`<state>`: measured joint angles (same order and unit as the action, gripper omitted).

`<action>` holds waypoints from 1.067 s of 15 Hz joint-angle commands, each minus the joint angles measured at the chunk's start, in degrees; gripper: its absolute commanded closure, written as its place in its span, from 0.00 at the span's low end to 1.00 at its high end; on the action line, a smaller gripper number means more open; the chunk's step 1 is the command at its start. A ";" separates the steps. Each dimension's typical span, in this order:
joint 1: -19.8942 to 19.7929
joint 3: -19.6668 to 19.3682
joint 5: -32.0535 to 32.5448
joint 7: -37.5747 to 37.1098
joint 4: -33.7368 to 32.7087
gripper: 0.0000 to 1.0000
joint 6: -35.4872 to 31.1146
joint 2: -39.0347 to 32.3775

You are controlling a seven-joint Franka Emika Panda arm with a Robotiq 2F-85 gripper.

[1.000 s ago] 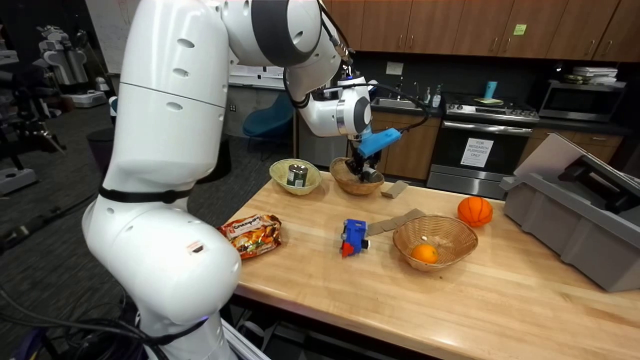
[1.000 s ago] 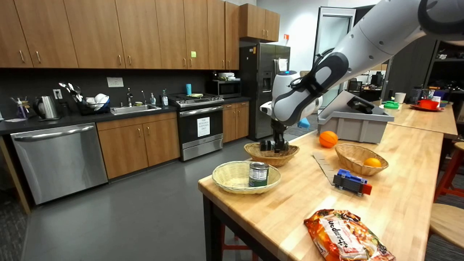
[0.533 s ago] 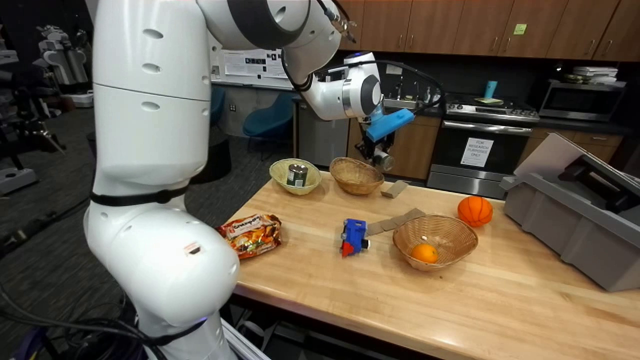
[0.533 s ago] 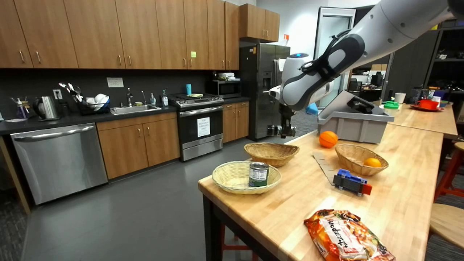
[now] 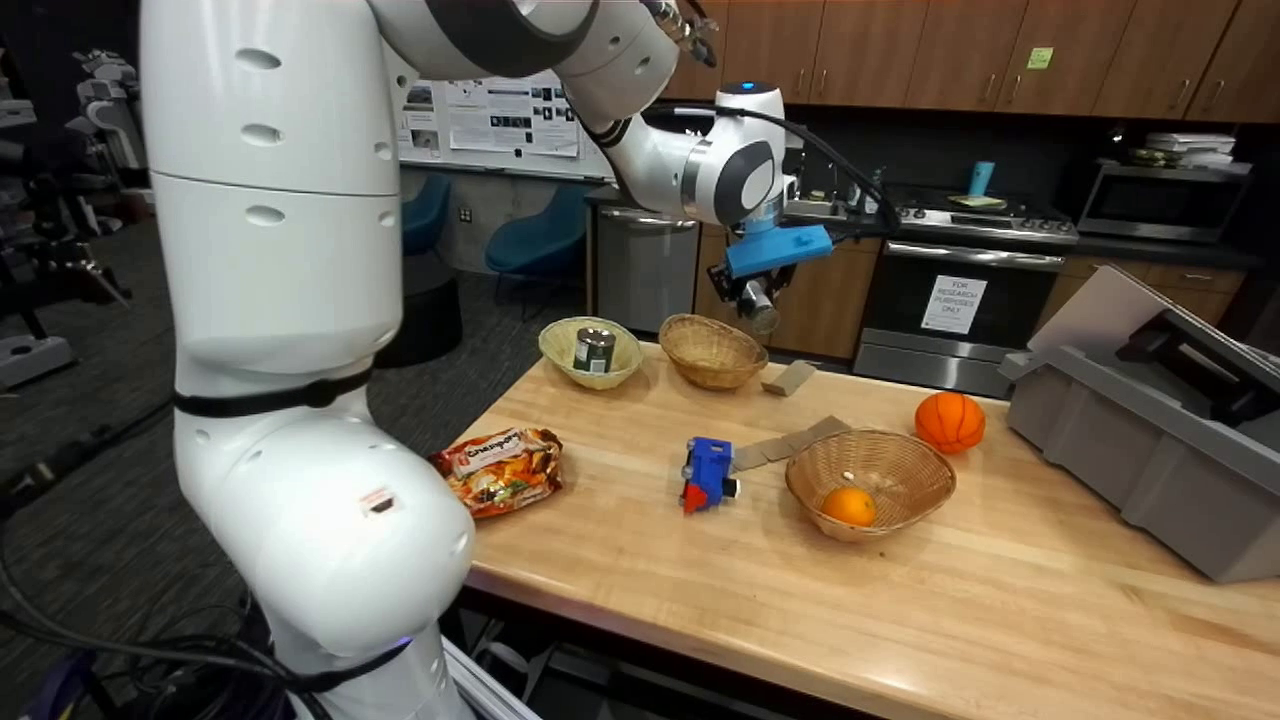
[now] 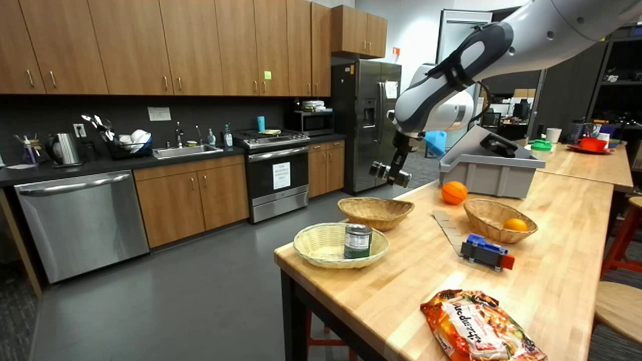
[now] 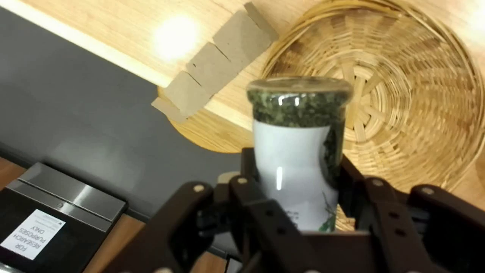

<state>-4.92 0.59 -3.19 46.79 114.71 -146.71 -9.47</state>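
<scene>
A filling of dark green flakes (image 7: 291, 112) and a white label (image 7: 293, 174) are revealed on the jar (image 7: 297, 151) only by the wrist view; in both exterior views the jar is seen too small for either to be made out. Shown by both exterior views alone are the metal can (image 6: 357, 243) in the pale basket (image 6: 316, 243) and the blue toy (image 5: 709, 467). In an exterior view only, the refrigerator (image 6: 371, 125) is caught. The jar is pinched by the gripper (image 7: 296, 167), the fingers (image 7: 248, 163) being set against its sides at nine and three o'clock in the wrist view, with its visible end pointed toward twelve. It is held aloft, apart from the brown basket (image 5: 712, 355) at about seven o'clock in both exterior views.
</scene>
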 commanded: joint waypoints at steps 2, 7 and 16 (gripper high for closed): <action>-2.12 1.80 -15.59 0.99 2.06 0.76 -3.72 1.94; -3.21 0.73 -22.92 0.24 3.53 0.76 -6.37 1.76; -4.13 -4.45 -18.30 -8.59 12.89 0.76 -16.24 1.89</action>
<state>-9.53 -2.34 -23.64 42.18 124.04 -159.55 -9.16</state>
